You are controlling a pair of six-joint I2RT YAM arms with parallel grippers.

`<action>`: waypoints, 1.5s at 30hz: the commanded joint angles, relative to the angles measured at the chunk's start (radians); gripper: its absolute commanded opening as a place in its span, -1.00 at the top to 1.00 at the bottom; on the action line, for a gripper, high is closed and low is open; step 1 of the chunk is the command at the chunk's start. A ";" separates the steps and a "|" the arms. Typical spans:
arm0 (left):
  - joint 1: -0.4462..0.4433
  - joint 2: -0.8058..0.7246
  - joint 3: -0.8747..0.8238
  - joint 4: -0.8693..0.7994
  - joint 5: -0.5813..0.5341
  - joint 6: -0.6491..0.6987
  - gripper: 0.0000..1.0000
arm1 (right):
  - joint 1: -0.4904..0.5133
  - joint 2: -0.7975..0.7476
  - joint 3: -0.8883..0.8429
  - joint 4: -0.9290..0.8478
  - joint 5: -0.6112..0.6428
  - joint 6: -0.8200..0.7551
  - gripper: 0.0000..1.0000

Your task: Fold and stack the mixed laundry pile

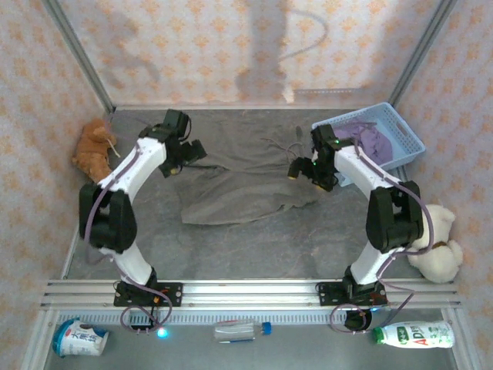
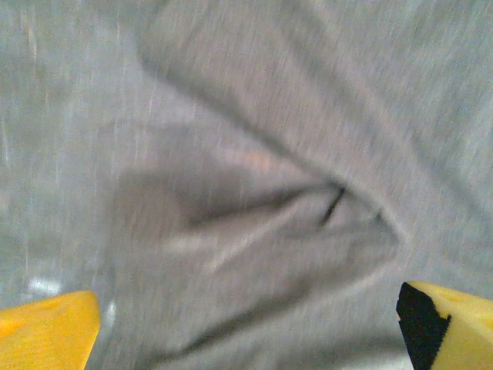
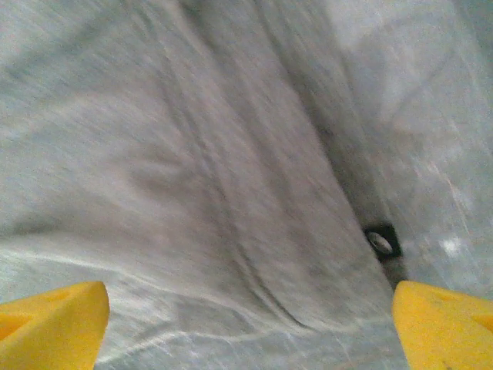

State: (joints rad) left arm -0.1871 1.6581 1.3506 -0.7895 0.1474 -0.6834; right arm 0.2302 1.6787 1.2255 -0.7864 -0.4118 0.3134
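A grey-brown trouser-like garment [image 1: 239,181] lies spread across the middle of the table, with folds near its left end [image 2: 293,231] and a flat stretch near its right edge [image 3: 216,169]. The lavender-purple shirt [image 1: 368,139] sits bunched inside the light blue basket [image 1: 404,131] at the back right. My left gripper [image 1: 187,154] hovers over the garment's left end, open, its yellow fingertips [image 2: 46,331] wide apart with nothing between them. My right gripper [image 1: 302,169] hovers over the garment's right edge, open too, its fingertips [image 3: 443,324] spread and empty.
An orange plush toy [image 1: 94,146] lies at the far left, a cream plush toy [image 1: 435,250] at the right. Bottles [image 1: 243,330] and a carton [image 1: 77,339] lie in front of the rail. A dark eyelet [image 3: 381,241] on the garment shows at the right gripper.
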 commanded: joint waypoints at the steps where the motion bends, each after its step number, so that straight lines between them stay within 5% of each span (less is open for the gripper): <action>1: -0.049 -0.110 -0.200 0.092 0.005 -0.119 -1.00 | -0.022 -0.056 -0.093 0.075 -0.047 0.003 -0.87; 9: -0.134 -0.399 -0.577 0.202 -0.004 -0.271 -0.96 | -0.048 0.024 -0.197 0.269 -0.079 0.086 -0.69; 14: -0.193 -0.568 -0.726 0.174 -0.052 -0.419 -0.90 | -0.048 0.054 -0.200 0.298 -0.107 0.115 -0.09; 18: -0.215 -0.686 -0.836 0.192 -0.111 -0.540 -0.61 | -0.049 0.049 -0.222 0.294 -0.092 0.120 0.32; 22: -0.215 -0.761 -0.883 0.195 -0.175 -0.584 -0.16 | -0.048 0.034 -0.250 0.294 -0.077 0.134 0.33; 24: -0.212 -0.771 -0.875 0.136 -0.237 -0.611 0.24 | -0.048 0.021 -0.262 0.301 -0.075 0.137 0.34; 26: -0.205 -0.759 -0.878 0.138 -0.254 -0.626 0.34 | -0.048 0.015 -0.264 0.301 -0.076 0.140 0.36; 31: -0.192 -0.627 -0.860 0.289 -0.227 -0.608 0.32 | -0.048 0.022 -0.249 0.294 -0.085 0.132 0.38; 36: -0.191 -0.408 -0.743 0.433 -0.153 -0.519 -0.04 | -0.049 0.031 -0.239 0.299 -0.102 0.135 0.42; 45: -0.191 -0.278 -0.540 0.358 -0.155 -0.411 -0.19 | -0.048 0.015 -0.270 0.311 -0.091 0.139 0.42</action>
State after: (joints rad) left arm -0.3836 1.3643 0.7918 -0.4004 0.0147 -1.1488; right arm 0.1860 1.7119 0.9844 -0.4690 -0.5240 0.4385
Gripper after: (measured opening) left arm 0.592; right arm 0.291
